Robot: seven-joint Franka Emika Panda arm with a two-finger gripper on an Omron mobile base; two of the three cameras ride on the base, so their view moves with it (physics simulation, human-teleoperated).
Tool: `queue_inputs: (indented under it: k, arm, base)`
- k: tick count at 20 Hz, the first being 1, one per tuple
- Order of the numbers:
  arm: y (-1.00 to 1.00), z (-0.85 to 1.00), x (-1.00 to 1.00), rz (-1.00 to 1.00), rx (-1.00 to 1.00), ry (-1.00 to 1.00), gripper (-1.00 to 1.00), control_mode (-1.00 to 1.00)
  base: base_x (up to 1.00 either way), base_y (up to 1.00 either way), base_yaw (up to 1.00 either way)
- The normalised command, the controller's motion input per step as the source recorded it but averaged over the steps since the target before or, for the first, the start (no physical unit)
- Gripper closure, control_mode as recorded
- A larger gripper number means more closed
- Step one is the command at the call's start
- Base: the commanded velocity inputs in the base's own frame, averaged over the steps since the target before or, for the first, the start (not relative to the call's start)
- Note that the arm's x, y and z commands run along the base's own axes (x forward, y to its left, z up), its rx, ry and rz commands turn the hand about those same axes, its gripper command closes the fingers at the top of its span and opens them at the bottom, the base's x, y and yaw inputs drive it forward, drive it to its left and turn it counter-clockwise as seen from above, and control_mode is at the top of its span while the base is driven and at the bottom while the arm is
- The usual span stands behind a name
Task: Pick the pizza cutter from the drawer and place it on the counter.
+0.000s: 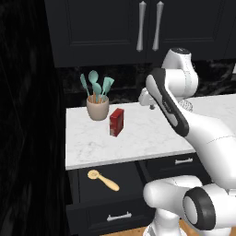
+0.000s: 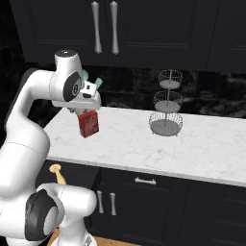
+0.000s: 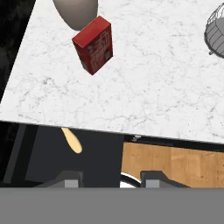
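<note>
Tan-handled pizza cutter (image 1: 103,179) in open drawer (image 1: 109,215), well below raised jaws.

Pizza cutter (image 1: 103,179) flat in open black drawer (image 1: 106,203), wheel back-left; white marble counter (image 1: 147,138) above.

red box (image 3: 93,44) with pale printing, too blurred to read, no other text
</note>
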Motion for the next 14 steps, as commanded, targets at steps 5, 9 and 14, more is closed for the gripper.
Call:
queue_inputs:
  k: [5, 9, 14]
  arm:
    - [0.0, 0.0, -0.01, 0.0, 0.0, -0.01, -1.0, -1.0]
    - [0.0, 0.0, -0.32, 0.0, 0.0, -0.01, -1.0, -1.0]
    - [0.0, 0.0, -0.37, 0.0, 0.0, 0.0, -1.0, -1.0]
  base:
    - [0.0, 0.0, 0.0]
    - [0.0, 0.0, 0.0]
    - [0.0, 0.0, 0.0]
